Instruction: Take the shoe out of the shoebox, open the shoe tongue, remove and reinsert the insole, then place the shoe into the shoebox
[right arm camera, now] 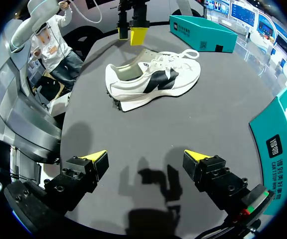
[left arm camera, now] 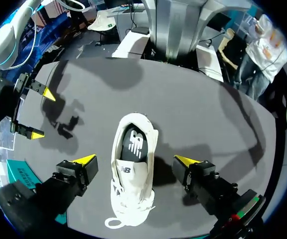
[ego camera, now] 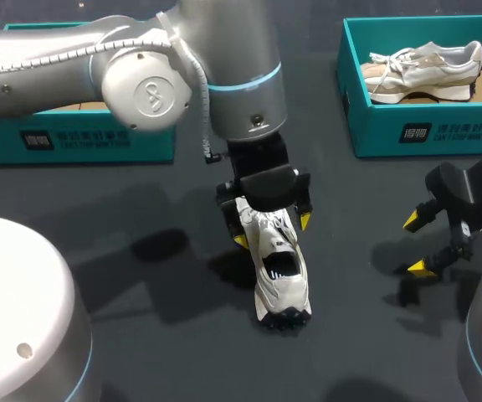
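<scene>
Left gripper [ego camera: 273, 231], spread wide, straddled the shoe [ego camera: 281, 276], whose length ran between its tips, apparently untouched; right gripper [ego camera: 417, 244], also spread, sat well apart.

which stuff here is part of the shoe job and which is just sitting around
Job: white lace-up sneaker on the table; teal cardboard shoebox at the left, likely.
Just there: second teal shoebox at the right; beige sneaker inside it.
</scene>
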Robot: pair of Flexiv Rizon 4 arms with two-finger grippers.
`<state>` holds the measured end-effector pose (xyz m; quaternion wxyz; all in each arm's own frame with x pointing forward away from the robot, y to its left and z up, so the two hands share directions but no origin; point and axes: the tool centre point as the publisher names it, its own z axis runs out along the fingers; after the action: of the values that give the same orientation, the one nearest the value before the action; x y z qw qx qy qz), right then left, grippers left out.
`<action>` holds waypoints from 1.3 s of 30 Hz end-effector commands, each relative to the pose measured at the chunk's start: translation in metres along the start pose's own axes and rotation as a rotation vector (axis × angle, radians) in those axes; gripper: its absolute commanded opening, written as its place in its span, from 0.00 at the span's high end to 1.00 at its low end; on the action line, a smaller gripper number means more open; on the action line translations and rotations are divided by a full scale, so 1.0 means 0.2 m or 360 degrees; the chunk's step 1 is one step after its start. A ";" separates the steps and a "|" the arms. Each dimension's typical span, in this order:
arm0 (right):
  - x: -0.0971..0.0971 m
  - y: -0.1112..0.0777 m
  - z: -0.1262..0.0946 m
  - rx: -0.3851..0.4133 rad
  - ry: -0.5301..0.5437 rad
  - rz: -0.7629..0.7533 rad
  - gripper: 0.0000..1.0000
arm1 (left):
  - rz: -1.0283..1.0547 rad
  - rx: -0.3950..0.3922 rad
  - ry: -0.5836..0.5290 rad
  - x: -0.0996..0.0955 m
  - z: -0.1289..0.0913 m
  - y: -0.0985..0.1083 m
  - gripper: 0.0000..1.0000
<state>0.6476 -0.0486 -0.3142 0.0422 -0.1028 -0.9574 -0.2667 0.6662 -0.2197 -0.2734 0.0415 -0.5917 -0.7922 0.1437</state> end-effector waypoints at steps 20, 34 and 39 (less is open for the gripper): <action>0.01 0.00 0.00 0.0002 -0.0005 -0.0001 0.00 | -0.1088 -0.0162 -0.0253 0.07 0.04 -0.23 0.00; 0.01 0.00 0.00 0.0002 -0.0005 -0.0001 0.00 | -0.1450 -0.0364 -0.0446 0.06 0.04 -0.27 0.00; 0.01 0.00 0.00 0.0002 -0.0005 -0.0001 0.00 | -0.1732 -0.0294 -0.0385 0.02 0.09 -0.29 0.00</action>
<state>0.6476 -0.0486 -0.3142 0.0422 -0.1028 -0.9574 -0.2667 0.6035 -0.2249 -0.2683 -0.0442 -0.1040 -0.9880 0.1055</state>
